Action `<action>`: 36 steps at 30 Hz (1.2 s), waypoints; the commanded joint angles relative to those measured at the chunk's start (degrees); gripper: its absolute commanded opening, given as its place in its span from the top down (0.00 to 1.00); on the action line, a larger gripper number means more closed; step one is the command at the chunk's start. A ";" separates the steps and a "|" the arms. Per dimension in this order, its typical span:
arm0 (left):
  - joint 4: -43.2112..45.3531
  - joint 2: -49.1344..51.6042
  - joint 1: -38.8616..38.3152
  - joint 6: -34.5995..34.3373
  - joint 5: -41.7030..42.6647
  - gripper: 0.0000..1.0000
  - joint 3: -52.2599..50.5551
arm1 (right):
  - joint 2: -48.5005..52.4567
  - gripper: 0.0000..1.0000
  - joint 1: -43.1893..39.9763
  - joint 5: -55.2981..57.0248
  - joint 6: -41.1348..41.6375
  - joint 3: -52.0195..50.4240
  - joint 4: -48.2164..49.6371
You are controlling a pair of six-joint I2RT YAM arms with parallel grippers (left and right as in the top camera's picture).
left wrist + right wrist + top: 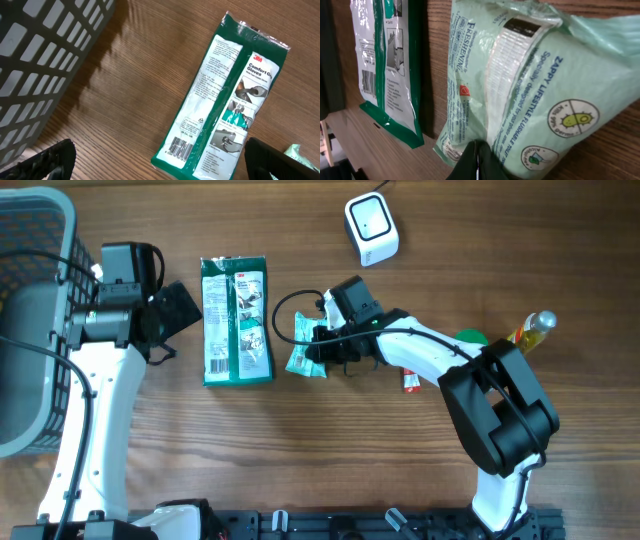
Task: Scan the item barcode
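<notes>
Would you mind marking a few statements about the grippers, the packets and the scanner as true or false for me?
1. The right gripper is shut on the pale green wipes pack. True.
2. The left gripper is holding the glove packet. False: its jaws are wide open and hold nothing, and the packet lies flat on the table.
3. The white scanner sits inside the basket. False: it stands on the table, far from the basket.
4. A barcode faces up on the glove packet. True.
</notes>
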 commanded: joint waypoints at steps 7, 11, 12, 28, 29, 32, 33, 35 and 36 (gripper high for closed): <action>0.13 0.11 -0.26 0.46 0.09 0.00 0.00 | -4.28 0.96 0.42 -6.69 -3.23 0.39 2.86; 0.13 0.11 -0.26 0.48 0.09 0.00 0.00 | -4.17 0.96 0.46 -6.36 -4.85 -0.37 3.52; 0.13 0.11 -0.26 0.46 0.09 0.00 0.00 | -4.04 0.96 0.50 -6.36 -5.53 -0.63 3.65; 0.13 0.11 -0.26 0.48 0.09 0.00 0.00 | 7.17 0.96 1.16 -5.88 -5.97 -1.09 6.95; 0.13 0.11 -0.26 0.46 0.09 0.00 0.00 | 7.87 0.96 1.16 -5.88 -5.84 -1.09 6.95; 0.13 0.11 -0.26 0.46 0.09 0.00 0.00 | 8.07 0.96 1.11 -5.29 -5.75 -1.09 6.82; 0.13 0.11 -0.26 0.46 0.09 0.00 0.00 | 8.07 0.96 1.11 -5.31 -5.77 -1.09 6.86; 0.13 0.11 -0.26 0.48 0.09 0.00 0.00 | 8.07 0.96 1.09 -5.20 -5.79 -1.09 6.88; 0.13 0.11 -0.26 0.46 0.09 0.00 0.00 | 8.07 0.96 1.07 -4.83 -5.79 -1.09 6.88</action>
